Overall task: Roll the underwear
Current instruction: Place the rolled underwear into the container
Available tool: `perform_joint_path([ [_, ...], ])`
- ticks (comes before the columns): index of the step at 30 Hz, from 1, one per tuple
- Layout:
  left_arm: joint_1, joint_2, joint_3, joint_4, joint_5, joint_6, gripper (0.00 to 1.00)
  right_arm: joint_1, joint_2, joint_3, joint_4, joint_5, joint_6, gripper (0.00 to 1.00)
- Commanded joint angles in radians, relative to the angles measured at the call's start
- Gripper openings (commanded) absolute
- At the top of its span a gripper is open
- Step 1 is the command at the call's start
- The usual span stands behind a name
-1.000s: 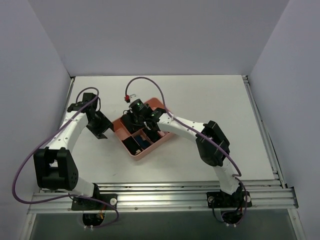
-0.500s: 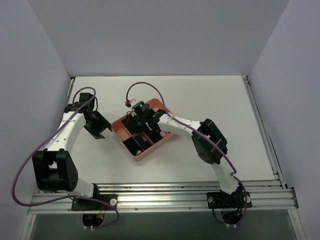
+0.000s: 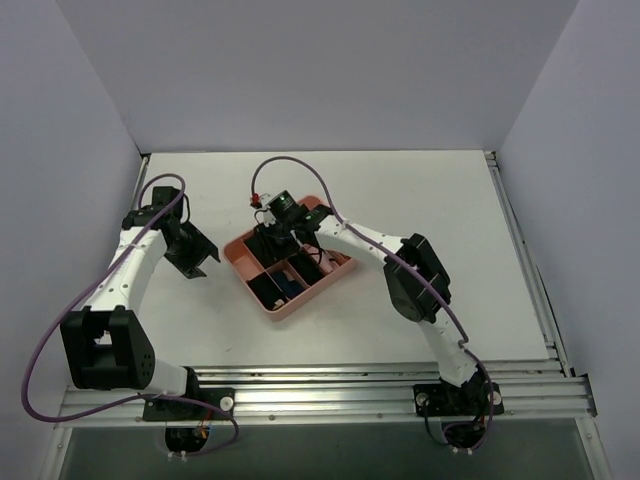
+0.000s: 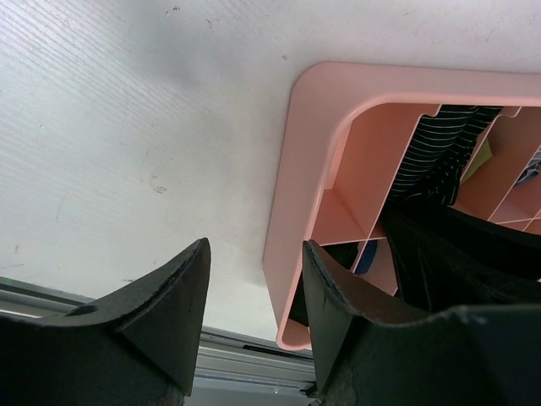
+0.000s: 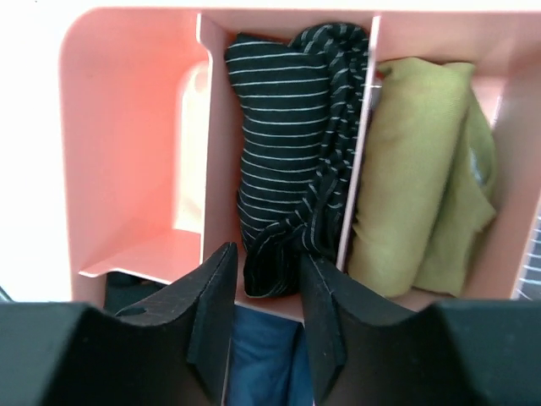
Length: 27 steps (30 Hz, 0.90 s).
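Release: my right gripper (image 5: 267, 275) is opening, leaving black striped cloth underwear (image 5: 283, 152) rolled in the pink plastic tray (image 5: 127, 127) at twelve o'clock.

Small black soft fabric underwear (image 5: 283, 144) with thin white stripes, bunched into a loose roll (folds piled on its 3 o'clock side), lies lengthwise from 12 to 6 o'clock in one narrow compartment of the pink divided plastic tray (image 5: 127, 127), filling it wall to wall.

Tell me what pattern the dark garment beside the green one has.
The dark garment is black with thin white stripes; clearest in right wrist view.
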Motion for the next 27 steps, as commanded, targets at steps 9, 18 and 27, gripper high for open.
perform_joint_path([
  [9,0.004,-0.067,0.077,0.123,0.148,0.115,0.56,-0.098,-0.187,0.093,-0.145,-0.081,0.059,0.35],
  [18,-0.229,-0.085,0.186,0.175,0.202,0.157,0.68,-0.14,-0.36,0.061,-0.237,0.05,0.181,0.79],
  [27,-0.358,-0.205,0.202,0.238,0.233,0.164,0.94,-0.145,-0.705,-0.166,-0.259,0.282,0.312,1.0],
])
